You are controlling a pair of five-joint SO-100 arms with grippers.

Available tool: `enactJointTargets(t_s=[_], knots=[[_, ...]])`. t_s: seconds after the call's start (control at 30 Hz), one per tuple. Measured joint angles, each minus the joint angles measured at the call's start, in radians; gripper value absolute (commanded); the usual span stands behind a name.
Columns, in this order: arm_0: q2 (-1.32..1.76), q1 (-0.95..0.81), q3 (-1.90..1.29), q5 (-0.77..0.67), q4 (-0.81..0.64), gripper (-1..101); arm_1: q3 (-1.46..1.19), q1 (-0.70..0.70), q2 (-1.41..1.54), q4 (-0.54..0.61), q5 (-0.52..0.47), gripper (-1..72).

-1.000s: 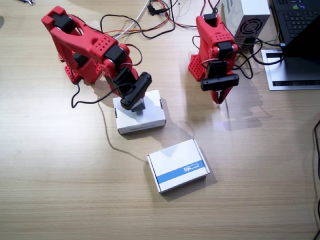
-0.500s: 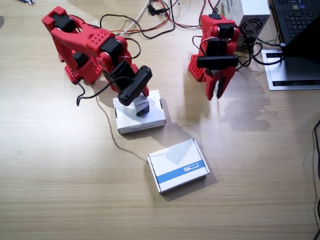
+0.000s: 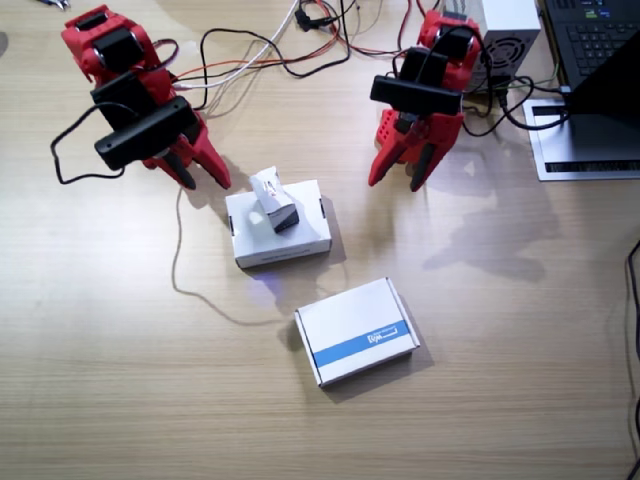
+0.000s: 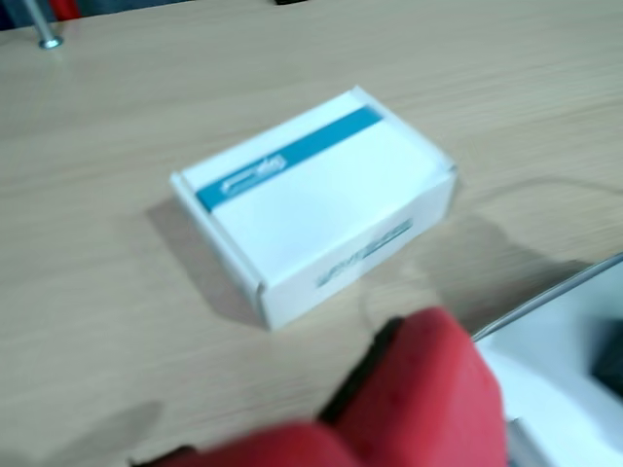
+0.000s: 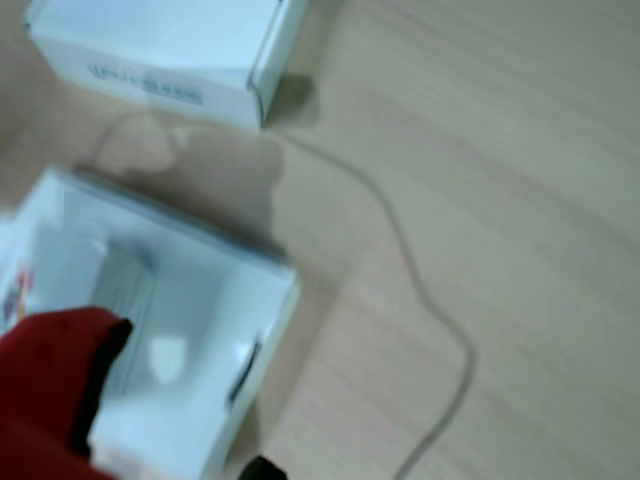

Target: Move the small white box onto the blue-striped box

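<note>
The small white box (image 3: 275,200) with red print lies tilted on top of a plain white flat box (image 3: 280,232); nothing holds it. The blue-striped box (image 3: 357,331) lies on the table in front of them, apart from both, and shows large in a wrist view (image 4: 311,199). My right gripper (image 3: 203,178) is drawn back beside its base, open and empty, left of the small box. My left gripper (image 3: 395,180) hangs by its base with its fingers spread and nothing between them. In a wrist view the plain box (image 5: 190,340) shows blurred behind a red finger (image 5: 45,390).
Loose cables (image 3: 270,50) run across the table's back edge, and one thin cable (image 3: 215,300) curls past the plain box. A grey power unit (image 3: 500,35), a laptop (image 3: 600,50) and a paper sheet (image 3: 575,150) stand at the back right.
My right gripper has let go of the small white box on the plain box and pulled back towards its base. The left arm has folded back and lifted too.
</note>
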State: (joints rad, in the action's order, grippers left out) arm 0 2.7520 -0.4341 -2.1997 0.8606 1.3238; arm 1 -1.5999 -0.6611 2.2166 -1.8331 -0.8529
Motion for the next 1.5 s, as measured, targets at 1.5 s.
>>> enactJointTargets(t_s=[1.5], knots=[[-1.612,-0.64,1.201,-0.675,0.33,35,-1.264,0.462,0.923,0.462,-0.23,37.6]])
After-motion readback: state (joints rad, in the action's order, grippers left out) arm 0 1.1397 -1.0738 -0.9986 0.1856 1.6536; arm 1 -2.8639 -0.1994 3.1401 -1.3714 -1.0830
